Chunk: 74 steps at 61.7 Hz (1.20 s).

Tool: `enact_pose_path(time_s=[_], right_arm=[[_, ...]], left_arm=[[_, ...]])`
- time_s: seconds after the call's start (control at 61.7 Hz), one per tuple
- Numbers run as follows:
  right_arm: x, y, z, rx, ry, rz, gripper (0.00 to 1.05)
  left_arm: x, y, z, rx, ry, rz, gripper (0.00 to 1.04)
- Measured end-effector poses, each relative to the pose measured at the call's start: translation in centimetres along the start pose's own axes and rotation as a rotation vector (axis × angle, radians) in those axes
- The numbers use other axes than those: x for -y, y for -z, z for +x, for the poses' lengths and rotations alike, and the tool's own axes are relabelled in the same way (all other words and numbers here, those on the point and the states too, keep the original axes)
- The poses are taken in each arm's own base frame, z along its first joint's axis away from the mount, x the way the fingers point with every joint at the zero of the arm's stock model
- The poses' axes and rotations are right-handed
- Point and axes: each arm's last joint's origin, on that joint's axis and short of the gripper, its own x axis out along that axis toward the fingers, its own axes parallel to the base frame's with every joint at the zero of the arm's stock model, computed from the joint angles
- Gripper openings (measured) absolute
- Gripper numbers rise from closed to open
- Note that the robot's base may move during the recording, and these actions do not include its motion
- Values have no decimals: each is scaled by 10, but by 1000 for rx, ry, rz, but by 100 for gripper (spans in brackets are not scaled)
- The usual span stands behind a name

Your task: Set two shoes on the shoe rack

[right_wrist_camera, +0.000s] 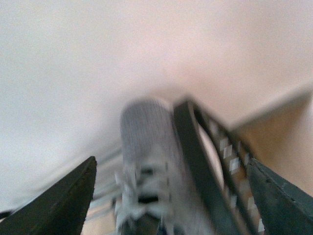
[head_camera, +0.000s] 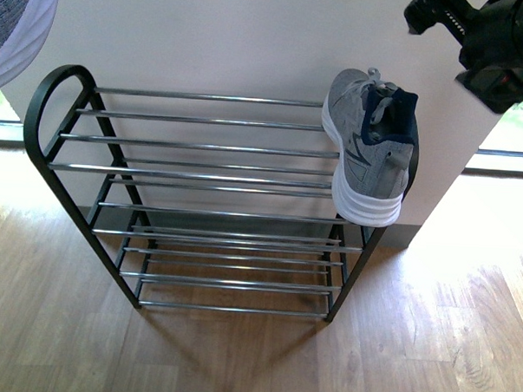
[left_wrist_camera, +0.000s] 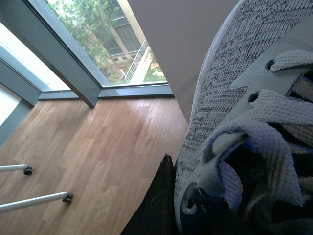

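Grey knit and laces of the second sneaker (left_wrist_camera: 230, 88) are filling the right of the left wrist view. The left gripper (left_wrist_camera: 168, 215) is apparently clamping its collar there, with one dark finger (left_wrist_camera: 152, 208) showing beside it, and the front view is catching this shoe at its upper left. The first sneaker (head_camera: 372, 157) is standing sole-down at the right end of the top tier of the shoe rack (head_camera: 212, 146). At upper right, the right gripper (right_wrist_camera: 171, 200) is hovering with fingers spread, holding nothing. Placing the second shoe is the step in hand, and the move ahead is calling for lowering it sole-down onto the free span left of its mate.
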Motion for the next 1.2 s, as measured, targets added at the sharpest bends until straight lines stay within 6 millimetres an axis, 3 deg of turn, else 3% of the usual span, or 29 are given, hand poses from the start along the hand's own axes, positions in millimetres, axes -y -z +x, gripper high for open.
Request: enact_pose_path(time_s=[0.13,0.292,0.389,0.584,0.827,1.2], right_arm=[[20,8,-33,275,-111,-342,66],[29,-4,-86,473,-145,-529,43],[37,-4,-110,504,-138,-571,29],[62,17,-141,445,-116,-616,1],[79,26,-183,462,-115,-623,1],[100,37,-223,454,-111,-625,1]], left_arm=[[0,0,0,0,0,0,2],[0,0,0,0,0,0,2],[0,0,0,0,0,0,2],[0,0,0,0,0,0,2],[0,0,0,0,0,0,2],[0,0,0,0,0,0,2]])
